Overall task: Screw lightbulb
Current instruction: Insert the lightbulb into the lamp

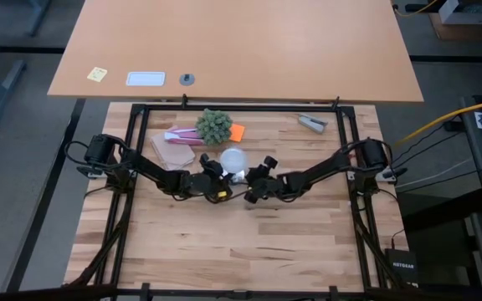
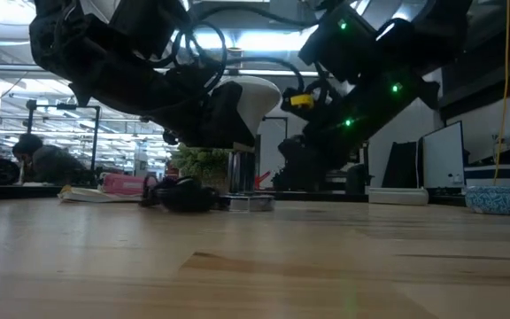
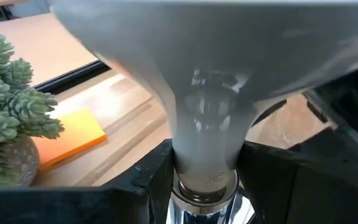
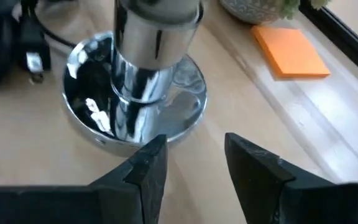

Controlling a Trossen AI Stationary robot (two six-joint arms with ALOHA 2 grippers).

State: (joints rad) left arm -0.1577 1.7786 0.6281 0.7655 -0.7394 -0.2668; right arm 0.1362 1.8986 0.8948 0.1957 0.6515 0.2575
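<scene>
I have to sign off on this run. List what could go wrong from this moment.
1. The left hand grips the lightbulb low on its neck, above the chrome lamp stand. A tilted bulb could cross-thread.
2. The right hand is open, to the right of the stand's base and holding nothing, so the stand may turn or slide with the bulb.
3. Both hands crowd the same spot; the potted succulent and orange sticky notes sit close behind and could get bumped.
</scene>
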